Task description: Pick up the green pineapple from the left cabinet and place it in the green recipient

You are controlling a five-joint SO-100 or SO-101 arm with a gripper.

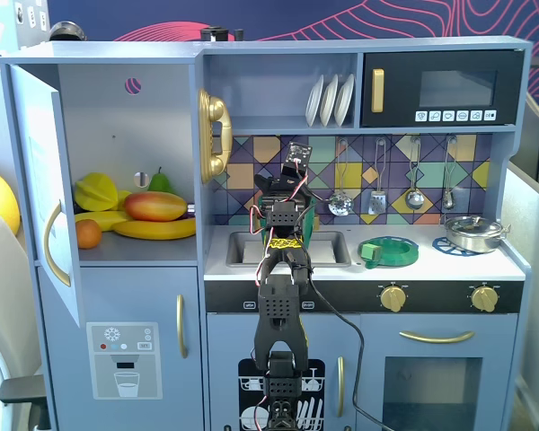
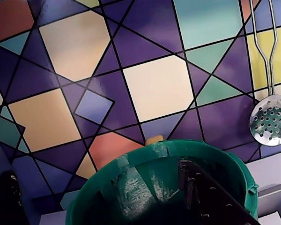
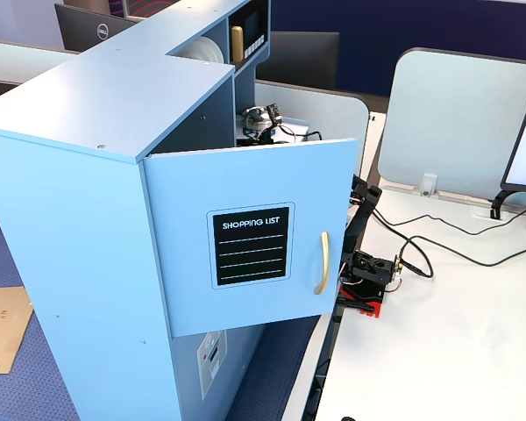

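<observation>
Front fixed view, left to right: cabinet (image 1: pixel 108 135) stands open, pale blue-grey panels, smooth matt finish, curved gold handle on the swung-out door, purple dot on the back wall. Its shelf holds glossy plastic fruit: a small orange (image 1: pixel 88 233), a ribbed yellow starfruit (image 1: pixel 95 191), a banana (image 1: pixel 153 229), a red-yellow mango (image 1: pixel 155 206) and a smooth green pear (image 1: pixel 161 182) behind. Pineapple not visible in any view; cannot tell where it is. Centre: black arm (image 1: pixel 278 314) with red and white wiring rises in front of the sink (image 1: pixel 332 248), its head against the tiled backsplash (image 1: pixel 251 171). To the right, a flat green dish (image 1: pixel 391 251), then a steel pan (image 1: pixel 474 232). Wrist view: geometric tile pattern in purple, cream, peach and teal; below it the pot (image 2: pixel 131 183), dark green, round rimmed mouth, scuffed pale streaks inside. One dark finger (image 2: pixel 201 192) reaches over the pot's mouth; a perforated metal skimmer (image 2: pixel 271 119) hangs at right. Gripper: jaws part open, cannot tell whether the pot is held. Side fixed view: cabinet door (image 3: pixel 245 237) bears a black "shopping list" panel.
</observation>
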